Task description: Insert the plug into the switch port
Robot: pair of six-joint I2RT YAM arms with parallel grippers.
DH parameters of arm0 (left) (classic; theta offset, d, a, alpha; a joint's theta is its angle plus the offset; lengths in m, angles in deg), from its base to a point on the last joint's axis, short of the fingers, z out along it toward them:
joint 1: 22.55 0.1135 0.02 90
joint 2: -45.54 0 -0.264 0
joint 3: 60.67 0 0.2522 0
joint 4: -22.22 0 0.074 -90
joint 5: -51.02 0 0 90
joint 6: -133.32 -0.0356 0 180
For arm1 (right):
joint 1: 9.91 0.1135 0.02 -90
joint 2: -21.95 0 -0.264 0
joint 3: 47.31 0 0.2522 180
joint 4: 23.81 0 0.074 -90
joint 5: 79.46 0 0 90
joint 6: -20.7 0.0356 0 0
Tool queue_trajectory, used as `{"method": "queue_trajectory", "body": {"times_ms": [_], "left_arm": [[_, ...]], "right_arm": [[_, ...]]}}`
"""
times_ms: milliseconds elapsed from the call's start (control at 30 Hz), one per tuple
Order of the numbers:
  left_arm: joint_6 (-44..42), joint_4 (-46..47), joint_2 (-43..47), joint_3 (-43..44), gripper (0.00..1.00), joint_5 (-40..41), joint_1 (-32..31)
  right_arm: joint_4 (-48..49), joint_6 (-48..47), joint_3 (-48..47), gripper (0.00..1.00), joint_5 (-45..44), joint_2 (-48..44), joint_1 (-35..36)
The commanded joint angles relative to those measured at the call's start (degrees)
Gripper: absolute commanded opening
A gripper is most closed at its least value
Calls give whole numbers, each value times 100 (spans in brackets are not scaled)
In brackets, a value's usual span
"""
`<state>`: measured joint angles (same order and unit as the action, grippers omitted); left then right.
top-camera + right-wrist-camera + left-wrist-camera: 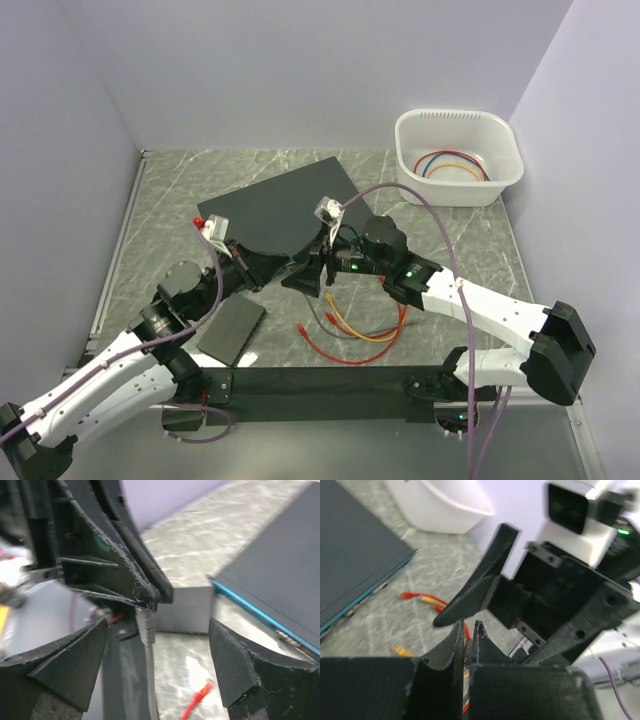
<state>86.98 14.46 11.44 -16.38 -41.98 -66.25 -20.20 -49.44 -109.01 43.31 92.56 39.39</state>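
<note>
The switch [285,205], a large flat dark grey box with a teal front edge, lies in the middle of the table. It also shows in the left wrist view [355,555] and the right wrist view [280,570]. My left gripper [283,268] is just in front of that edge. In its own view the left gripper [467,626] is shut on a grey plug [466,647]. In the right wrist view the plug [146,625] sticks out below the left fingers, its grey cable hanging down. My right gripper [157,655] is open, its jaws on either side of the plug without touching it; in the top view it [315,275] meets the left gripper.
A smaller flat black slab [230,330] lies near the left arm. Loose red and orange cables [350,335] lie in front of the switch, with a red plug [200,690] below my right gripper. A white tub [458,155] with coiled cables stands at the back right.
</note>
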Motion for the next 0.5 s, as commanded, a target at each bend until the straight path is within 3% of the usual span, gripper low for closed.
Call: {"method": "queue_trajectory", "body": {"times_ms": [0, 100, 267, 467], "left_arm": [[396, -896, -218, 707, 1, 686, -16], [626, -1574, -430, 1033, 1, 1082, -24], [934, -1804, -553, 1158, 1, 1258, -24], [1013, -1831, -632, 1175, 0, 1320, -24]], "right_arm": [[-882, -657, -584, 89, -1025, -319, 167], [-1454, -1053, -795, 85, -2220, -478, 431], [-1849, -1352, -1032, 67, -3397, -320, 1019], [-1886, -1415, -1173, 55, -3655, -48, 1266]]}}
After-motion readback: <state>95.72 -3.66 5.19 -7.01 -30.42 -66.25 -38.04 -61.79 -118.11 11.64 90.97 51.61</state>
